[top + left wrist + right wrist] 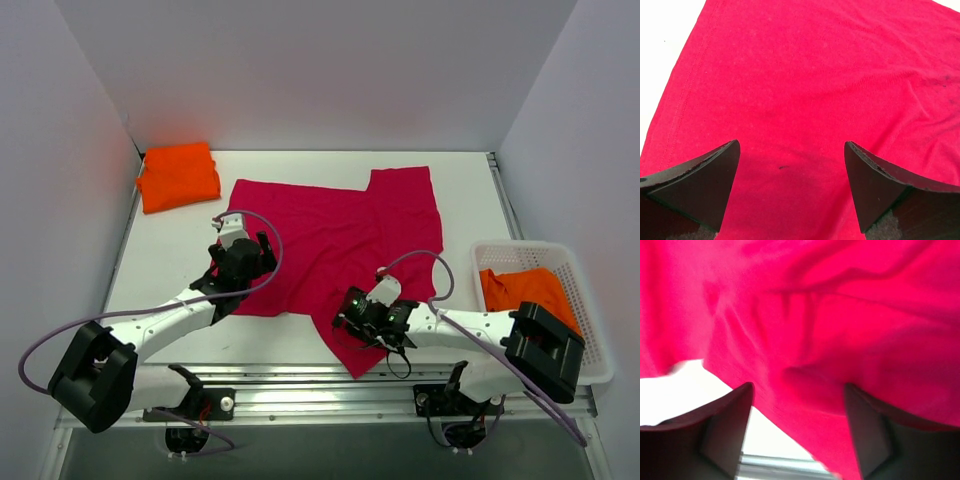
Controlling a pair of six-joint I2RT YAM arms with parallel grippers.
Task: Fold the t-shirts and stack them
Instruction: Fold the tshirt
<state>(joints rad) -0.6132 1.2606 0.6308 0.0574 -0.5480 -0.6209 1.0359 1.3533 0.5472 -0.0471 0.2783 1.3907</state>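
In the top view, the crimson-pink t-shirt (340, 235) lies spread on the tabletop (165, 250), mostly flat, with one near corner trailing toward the front edge, so I judge it not yet folded. The folded orange t-shirt (178, 176) sits at the far left corner, probably as the base of the stack, and another orange t-shirt (525, 288) waits crumpled in the white mesh basket (592, 330) at the right. The left tool (262, 250) is over the pink shirt's left edge and the right tool (350, 318) over its near lower part, a spread that suits taking one side at two places. In the left wrist view, the left tool's fingers (705, 175) stand apart with nothing between them, above smooth cloth just inside the hem. In the right wrist view, which is blurred, the right tool's fingers (725, 425) also stand apart above rumpled cloth; whether they touch it I cannot tell.
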